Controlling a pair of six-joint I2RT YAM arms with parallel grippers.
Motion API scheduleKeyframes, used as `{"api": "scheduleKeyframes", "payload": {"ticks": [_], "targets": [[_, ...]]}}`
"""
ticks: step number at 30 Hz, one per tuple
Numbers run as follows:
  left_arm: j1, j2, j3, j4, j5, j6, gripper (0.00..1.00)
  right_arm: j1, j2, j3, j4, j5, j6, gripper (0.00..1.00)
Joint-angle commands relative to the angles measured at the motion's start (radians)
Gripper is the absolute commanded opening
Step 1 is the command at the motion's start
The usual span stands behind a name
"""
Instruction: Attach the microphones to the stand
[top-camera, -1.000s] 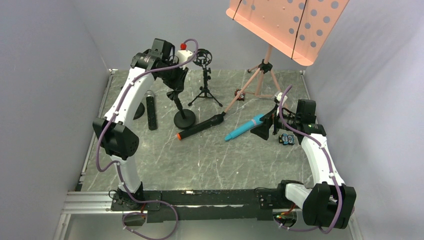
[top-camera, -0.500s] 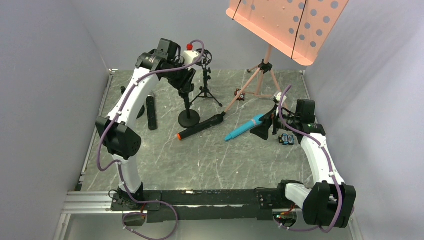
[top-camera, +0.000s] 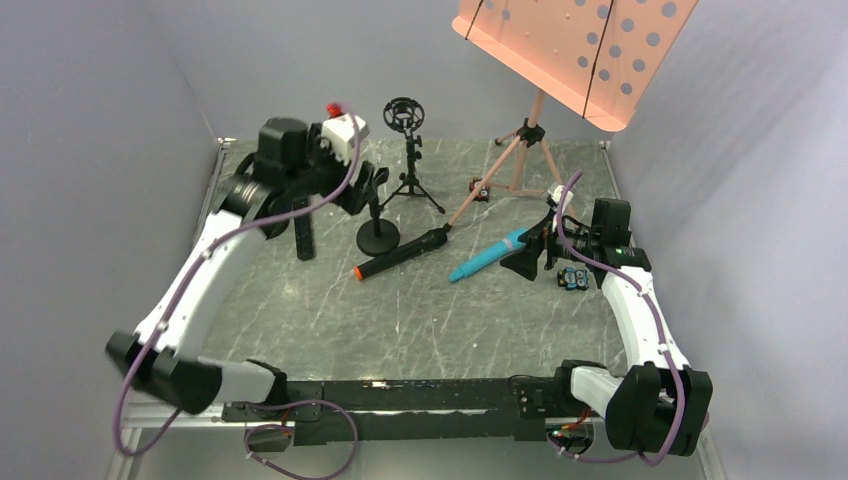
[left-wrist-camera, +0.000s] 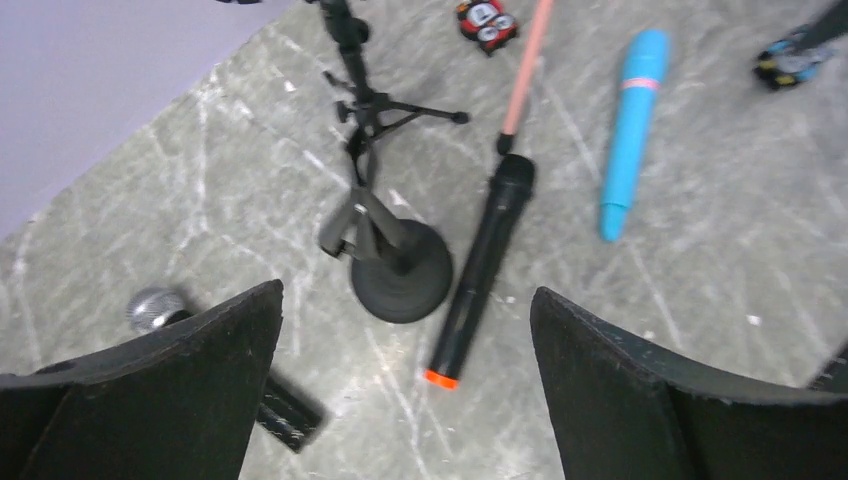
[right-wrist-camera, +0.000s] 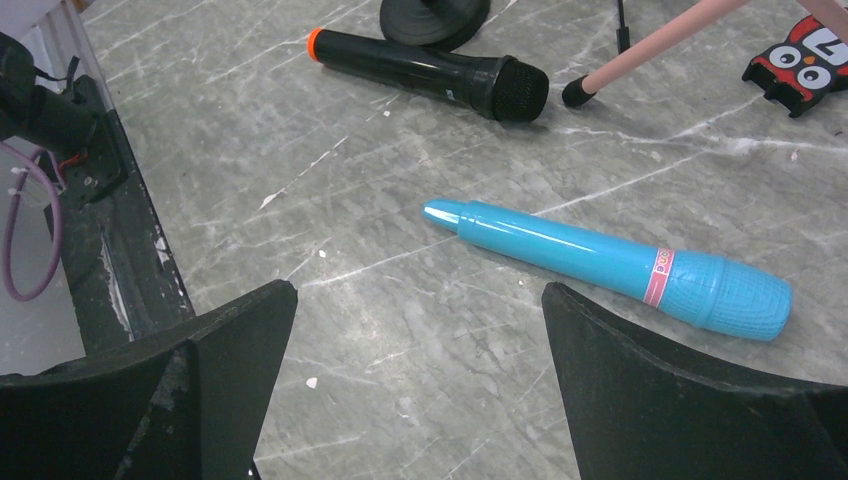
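Observation:
The round-base stand (top-camera: 378, 237) stands upright at mid-table, its clip (left-wrist-camera: 350, 225) empty. My left gripper (top-camera: 367, 192) hovers open above it and holds nothing; in the left wrist view the left gripper (left-wrist-camera: 405, 293) frames the stand's base (left-wrist-camera: 400, 285). The black microphone with an orange end (top-camera: 400, 252) lies just right of the base. A cyan microphone (top-camera: 490, 255) lies further right, with my open, empty right gripper (top-camera: 528, 258) beside its head. The silver-headed black microphone (left-wrist-camera: 155, 308) lies left of the stand, partly hidden by a finger.
A tripod stand (top-camera: 409, 185) with an empty shock mount (top-camera: 404, 114) stands behind the round-base stand. A pink music stand (top-camera: 536, 130) rises at the back right, one leg (right-wrist-camera: 650, 50) ending at the black microphone's head. An owl toy (top-camera: 480, 188) and a small blue toy (top-camera: 572, 278) lie nearby.
My left gripper opened and let go of the round-base stand after nudging it right, then pulled back and left, its elbow swinging down towards the near edge. The right arm stayed still.

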Motion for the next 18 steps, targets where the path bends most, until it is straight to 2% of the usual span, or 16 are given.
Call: {"api": "scheduleKeyframes", "payload": {"ticks": [1,5,9,13,18], "targets": [[0.000,-0.204,-0.271,0.224,0.184,-0.147,0.99,0.007,-0.014,0.009,0.023,-0.033,-0.032,1.00],[-0.011,-0.341,-0.490,0.352,0.254,-0.334,0.99,0.007,-0.006,0.011,0.022,-0.039,-0.027,1.00],[-0.146,-0.379,-0.613,0.445,0.161,-0.414,0.99,0.005,-0.004,0.013,0.020,-0.036,-0.025,1.00],[-0.249,-0.281,-0.607,0.417,0.021,-0.414,0.98,0.003,-0.004,0.010,0.028,-0.023,-0.014,1.00],[-0.334,-0.100,-0.551,0.462,-0.046,-0.389,0.97,-0.001,0.001,0.009,0.041,-0.009,0.014,1.00]]}}
